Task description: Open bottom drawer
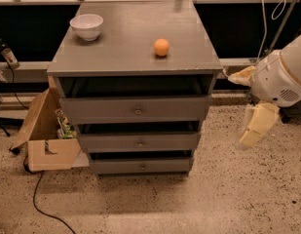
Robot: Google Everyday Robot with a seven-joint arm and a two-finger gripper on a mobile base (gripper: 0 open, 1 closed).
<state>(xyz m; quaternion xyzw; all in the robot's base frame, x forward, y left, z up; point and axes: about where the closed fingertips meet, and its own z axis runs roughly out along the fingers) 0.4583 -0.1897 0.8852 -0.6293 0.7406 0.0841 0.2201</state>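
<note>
Well, the grey counter [130,43] stands in the middle of the frame with three drawers stacked in its front. The bottom drawer [140,165] is the lowest and shallowest of them, just above the speckled floor [213,204], with a small round knob [142,167] at its centre. A dark gap shows above its front, as above the middle drawer [139,143] and the top drawer [136,110].

The claw [257,126] hangs at the right edge of the frame, a cream-coloured piece pointing down toward the floor, about level with the middle drawer. It is well apart from the counter and touches nothing. It is wide open. Above it sits the rounded white arm [286,74].

On the counter top a white bowl [86,26] sits toward the upper left corner, and an orange [161,47] lies right of centre, well apart from the bowl.

To the left, a cardboard box [45,140] with open flaps rests on the floor just beside the counter, with some packets inside. A black cable [43,206] trails from it toward the lower left. A bottle [6,55] shows at the far left edge.
</note>
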